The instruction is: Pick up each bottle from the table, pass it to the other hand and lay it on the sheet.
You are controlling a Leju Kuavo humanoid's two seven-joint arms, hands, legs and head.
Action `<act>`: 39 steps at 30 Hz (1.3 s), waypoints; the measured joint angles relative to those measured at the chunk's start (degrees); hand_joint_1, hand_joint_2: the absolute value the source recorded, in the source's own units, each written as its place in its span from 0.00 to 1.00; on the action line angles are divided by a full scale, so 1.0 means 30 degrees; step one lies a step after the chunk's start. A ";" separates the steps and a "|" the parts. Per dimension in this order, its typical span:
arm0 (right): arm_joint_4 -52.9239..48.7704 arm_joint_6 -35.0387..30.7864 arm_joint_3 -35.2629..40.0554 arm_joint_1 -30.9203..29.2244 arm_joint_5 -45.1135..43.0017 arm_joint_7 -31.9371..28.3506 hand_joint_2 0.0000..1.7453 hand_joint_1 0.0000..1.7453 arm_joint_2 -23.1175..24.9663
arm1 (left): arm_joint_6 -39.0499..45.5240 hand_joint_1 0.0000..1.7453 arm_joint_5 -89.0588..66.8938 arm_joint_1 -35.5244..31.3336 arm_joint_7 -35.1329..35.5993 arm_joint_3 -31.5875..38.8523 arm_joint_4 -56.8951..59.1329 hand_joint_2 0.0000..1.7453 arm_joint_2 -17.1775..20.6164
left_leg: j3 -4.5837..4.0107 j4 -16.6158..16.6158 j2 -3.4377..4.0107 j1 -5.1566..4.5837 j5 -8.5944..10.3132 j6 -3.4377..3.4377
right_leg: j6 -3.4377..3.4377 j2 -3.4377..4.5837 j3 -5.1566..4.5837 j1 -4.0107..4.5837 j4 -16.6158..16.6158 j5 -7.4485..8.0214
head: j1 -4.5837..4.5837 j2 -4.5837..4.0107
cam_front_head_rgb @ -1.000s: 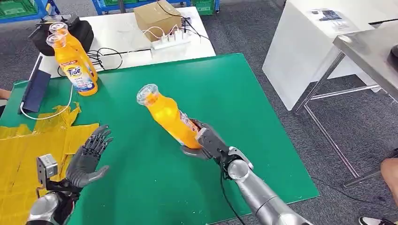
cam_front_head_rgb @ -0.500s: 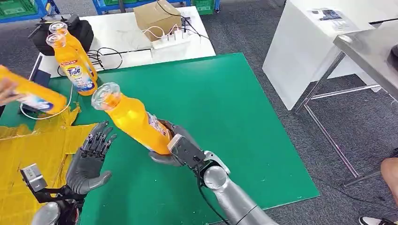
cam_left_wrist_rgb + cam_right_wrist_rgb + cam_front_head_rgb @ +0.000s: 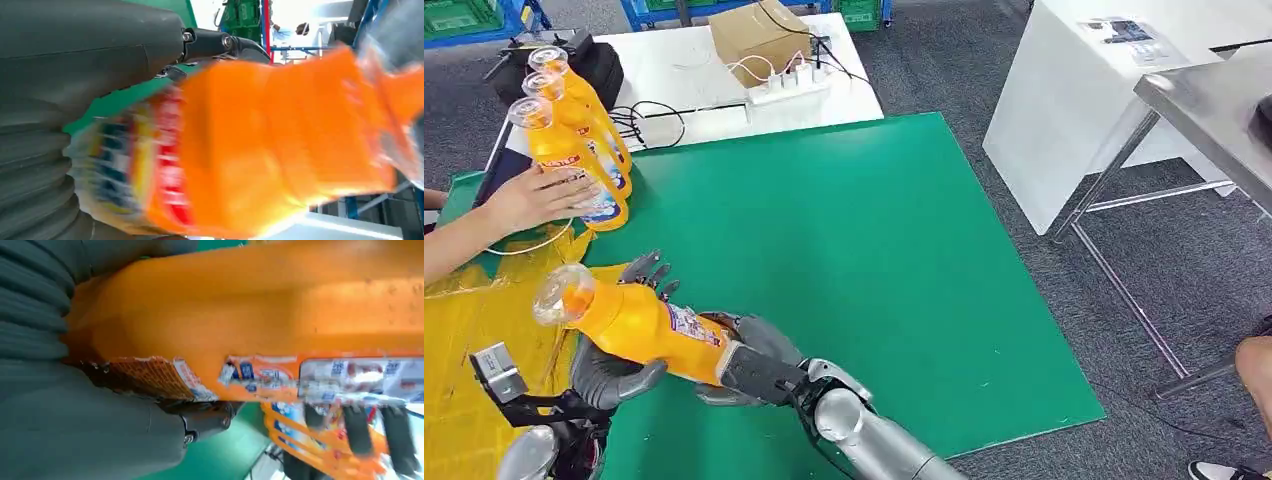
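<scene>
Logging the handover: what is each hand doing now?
Right hand: grips the orange bottle.
Left hand: under the bottle; grip cannot be told.

The glossy orange plastic bottle (image 3: 629, 320) carries what looks like a paper label, above a matt green mat (image 3: 874, 250).

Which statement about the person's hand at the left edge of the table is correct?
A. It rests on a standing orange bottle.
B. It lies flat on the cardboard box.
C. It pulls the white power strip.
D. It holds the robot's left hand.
A: in the head view the person's hand lies against the front standing orange bottle on the green mat.
</scene>
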 measured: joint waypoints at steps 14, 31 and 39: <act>0.1517 0.0029 0.1597 -0.0527 0.0387 0.0168 1.00 1.00 0.0664 | 0.0430 1.00 -0.0073 -0.0211 0.0088 -0.0029 0.0211 1.00 -0.0109 | 0.0000 0.0002 0.0005 0.0000 0.0001 0.0000 | 0.0000 0.0003 -0.0008 0.0001 0.0000 0.0000 | -0.0007 0.0000; 0.1174 -0.0503 0.1990 -0.0864 -0.0422 0.0255 1.00 1.00 0.0204 | 0.0219 1.00 -0.0991 -0.0223 -0.0939 -0.0313 0.0233 1.00 -0.0109 | -0.0001 0.0003 0.0004 -0.0002 0.0001 0.0000 | 0.0001 0.0002 -0.0005 -0.0001 0.0000 0.0002 | -0.0007 0.0000; 0.0644 -0.0540 0.1990 -0.0879 -0.0546 0.0255 1.00 1.00 -0.0094 | 0.0211 1.00 -0.1057 -0.0237 -0.1041 -0.0313 0.0233 1.00 -0.0117 | -0.0001 0.0003 0.0002 -0.0001 0.0001 0.0000 | 0.0001 0.0001 -0.0004 0.0000 0.0001 0.0002 | 0.0000 0.0000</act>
